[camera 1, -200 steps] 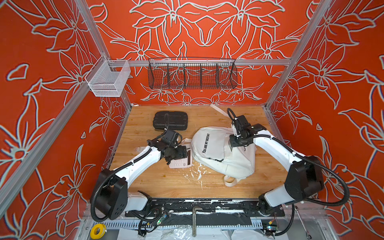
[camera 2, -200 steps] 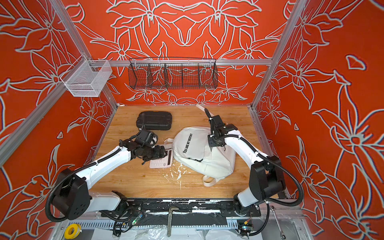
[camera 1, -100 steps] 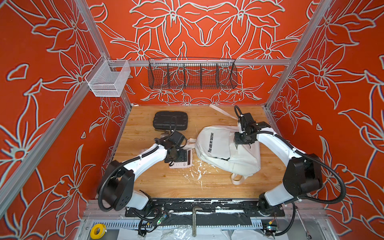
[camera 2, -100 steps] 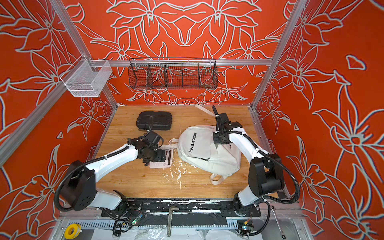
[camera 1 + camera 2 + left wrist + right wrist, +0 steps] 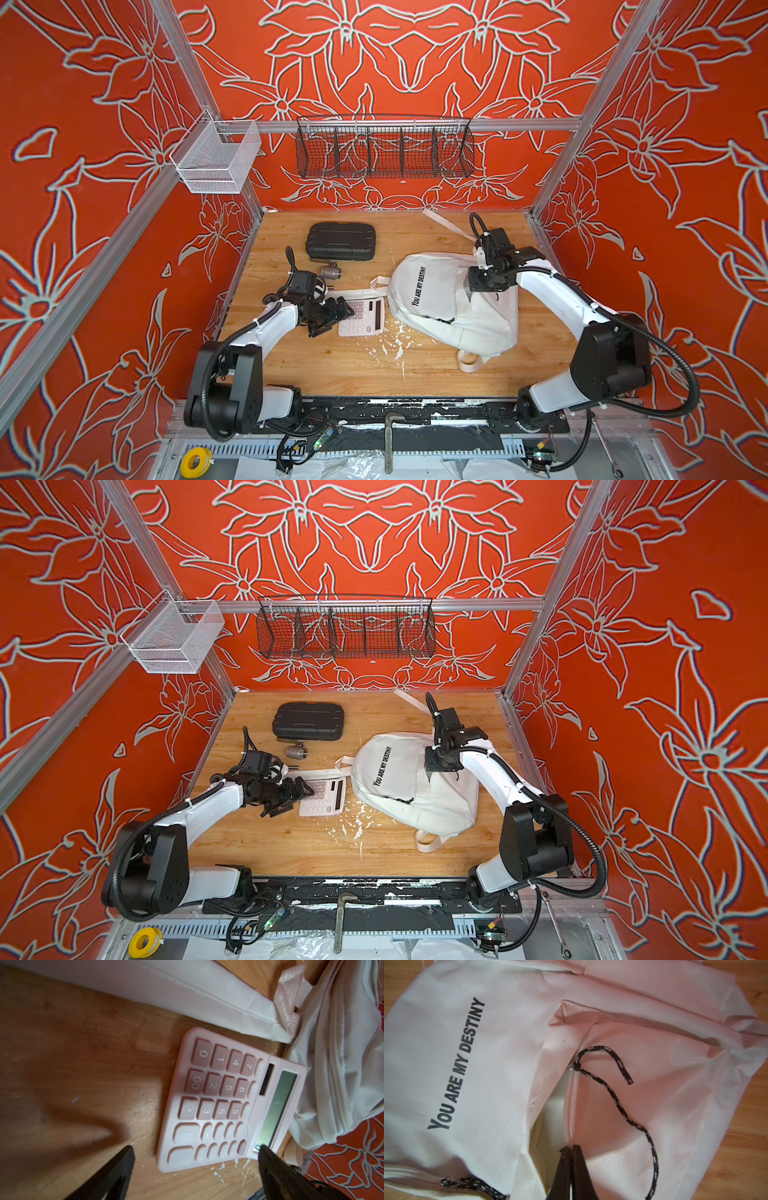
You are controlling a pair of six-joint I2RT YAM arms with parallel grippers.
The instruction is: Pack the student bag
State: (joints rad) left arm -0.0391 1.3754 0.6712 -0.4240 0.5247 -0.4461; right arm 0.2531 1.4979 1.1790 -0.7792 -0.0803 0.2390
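On the student bag (image 5: 449, 307), at the zip edge of its open front pocket, your right gripper (image 5: 571, 1148) is clenched: the two black fingertips are pressed together on the seam beside the zipper teeth, with a sliver of white cloth between them. In both top views the same gripper (image 5: 436, 769) stands over the bag's pocket side, and the fabric rises toward it.

Just beside the bag, your left gripper (image 5: 196, 1147) is spread wide and holds nothing. One of its fingers (image 5: 270, 1159) has its tip at the display corner of the pink calculator (image 5: 218, 1095); whether it touches, you cannot tell from the left wrist view. The opposite finger is over bare wood, clear of the calculator's keypad edge.

The bag lies flat on the wooden table (image 5: 332, 374), print side up.

Your count:
- One bag.
- One calculator, nearly touching the bag at its strap end.
- One black hard case (image 5: 340, 242), well apart from the bag, beyond the calculator.
- One small metal valve (image 5: 329, 272), between that case and the calculator.
- Two black cord pulls on the bag in the right wrist view: one (image 5: 616, 1093) at the pocket zip, one (image 5: 473, 1187) at another zip.
- Two grippers.
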